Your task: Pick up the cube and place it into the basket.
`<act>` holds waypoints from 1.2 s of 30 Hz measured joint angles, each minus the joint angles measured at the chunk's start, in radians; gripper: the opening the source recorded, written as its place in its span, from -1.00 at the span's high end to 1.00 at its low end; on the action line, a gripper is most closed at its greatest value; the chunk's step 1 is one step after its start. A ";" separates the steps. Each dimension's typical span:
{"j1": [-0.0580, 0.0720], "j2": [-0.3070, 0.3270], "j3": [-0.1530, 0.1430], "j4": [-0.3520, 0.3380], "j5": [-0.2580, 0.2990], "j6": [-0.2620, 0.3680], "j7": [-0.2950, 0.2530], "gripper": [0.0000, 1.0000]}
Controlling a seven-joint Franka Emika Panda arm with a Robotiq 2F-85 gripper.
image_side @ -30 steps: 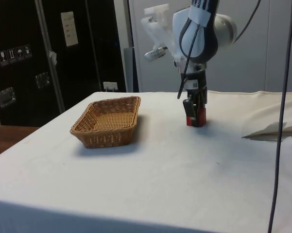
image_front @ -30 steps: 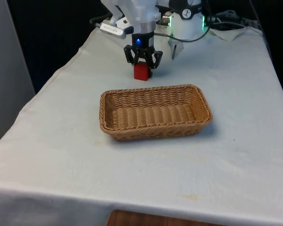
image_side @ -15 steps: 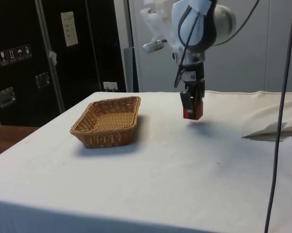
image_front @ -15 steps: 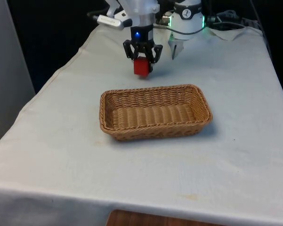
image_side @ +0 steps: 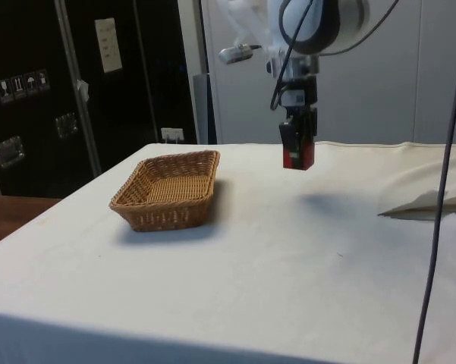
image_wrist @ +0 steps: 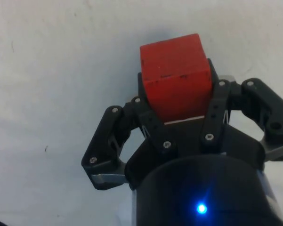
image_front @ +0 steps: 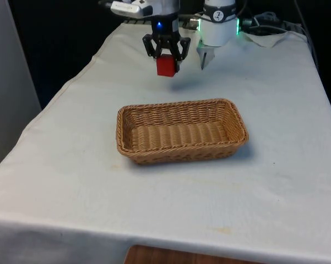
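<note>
A red cube (image_front: 166, 66) hangs in the air above the white cloth, held between the black fingers of my gripper (image_front: 166, 59), which is shut on it. From the side, the cube (image_side: 298, 155) and gripper (image_side: 297, 144) float well above the table, to the right of the basket. In the wrist view the cube (image_wrist: 175, 82) sits clamped in the gripper (image_wrist: 176, 101) with bare cloth under it. The woven wicker basket (image_front: 234, 124) lies mid-table, nearer the camera than the cube in the front view, and holds nothing; its rim (image_side: 121, 199) shows in the side view.
A crumpled white paper or cloth (image_side: 432, 201) lies at the side view's right edge. A thin black cable (image_side: 438, 189) hangs down there. The table's edges drop away at the front view's left and right.
The gripper has risen with the cube, lifting it off the cloth to well above the table. The basket has not moved.
</note>
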State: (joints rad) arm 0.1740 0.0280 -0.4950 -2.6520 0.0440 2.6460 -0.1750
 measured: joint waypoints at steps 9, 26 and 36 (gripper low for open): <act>-0.002 -0.064 -0.009 0.001 -0.036 -0.055 0.006 1.00; -0.007 -0.195 -0.015 0.028 -0.103 -0.201 0.021 1.00; -0.007 -0.238 -0.013 0.058 -0.134 -0.285 0.023 1.00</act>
State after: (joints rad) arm 0.1670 -0.2100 -0.5080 -2.5940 -0.0900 2.3610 -0.1520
